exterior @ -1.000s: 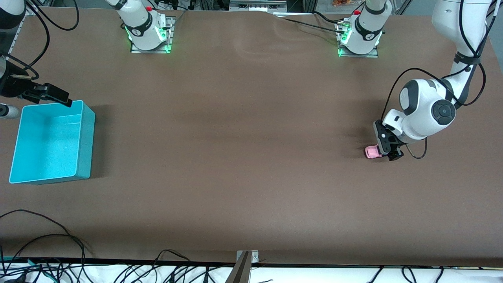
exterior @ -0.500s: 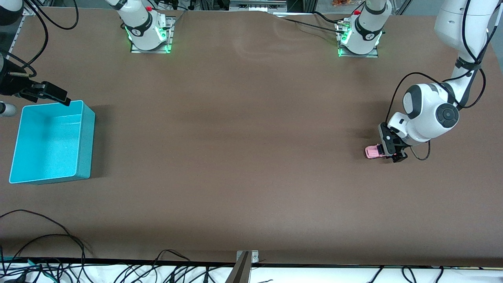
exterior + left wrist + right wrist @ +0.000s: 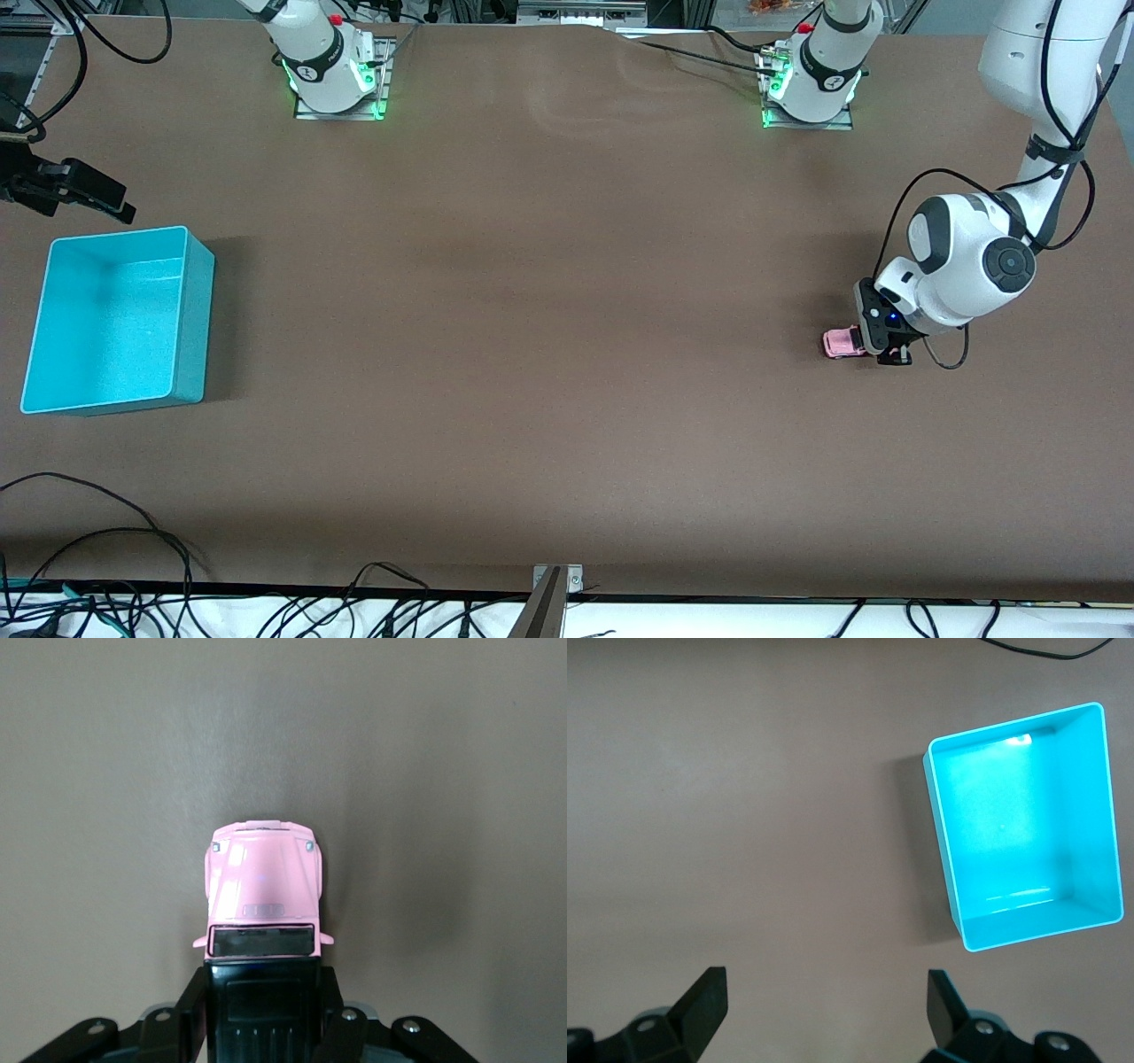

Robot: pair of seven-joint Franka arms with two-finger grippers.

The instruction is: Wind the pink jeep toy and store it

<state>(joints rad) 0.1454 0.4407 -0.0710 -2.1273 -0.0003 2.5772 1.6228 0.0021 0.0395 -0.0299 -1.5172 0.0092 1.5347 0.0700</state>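
The pink jeep toy sits on the brown table at the left arm's end. In the left wrist view its pink hood points away from the jaws and its black rear roof lies between them. My left gripper is shut on the jeep's rear, low at the table; its fingers press both sides of the black roof. My right gripper is open and empty, above the table just past the turquoise bin, its fingertips spread wide.
The turquoise bin stands empty at the right arm's end. Both arm bases stand along the edge farthest from the front camera. Cables lie along the nearest edge.
My right gripper has risen slightly straight up. My left gripper has shifted slightly and settled over the jeep's rear.
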